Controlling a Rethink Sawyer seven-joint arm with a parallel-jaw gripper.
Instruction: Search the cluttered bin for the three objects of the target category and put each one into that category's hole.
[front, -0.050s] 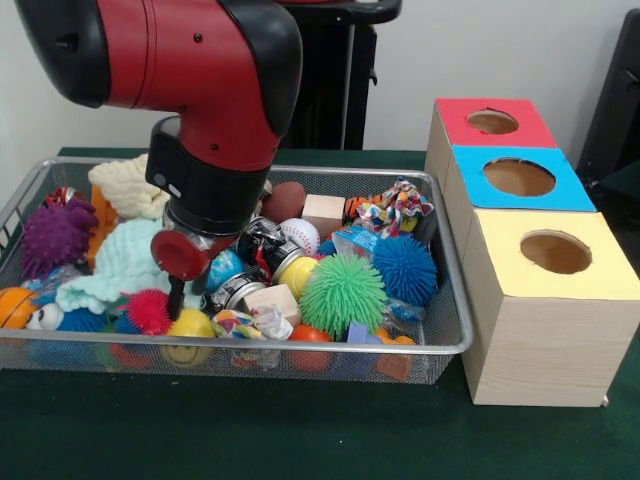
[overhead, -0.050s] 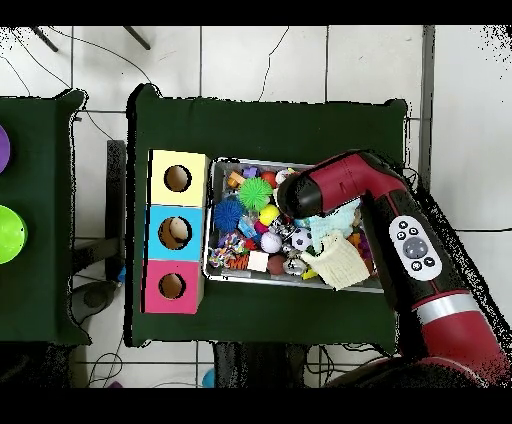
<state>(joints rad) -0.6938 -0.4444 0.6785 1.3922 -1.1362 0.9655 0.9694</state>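
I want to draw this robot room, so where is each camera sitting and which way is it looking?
Front view: sits raised across the table, looking down at a slant at the wire bin of toys and the three-hole box; the red arm reaches down into the bin.
Overhead view: hangs above the table, looking straight down; the arm comes in from the bottom right.
Both views show the bin, the green spiky ball and the box with yellow, blue and red tops.
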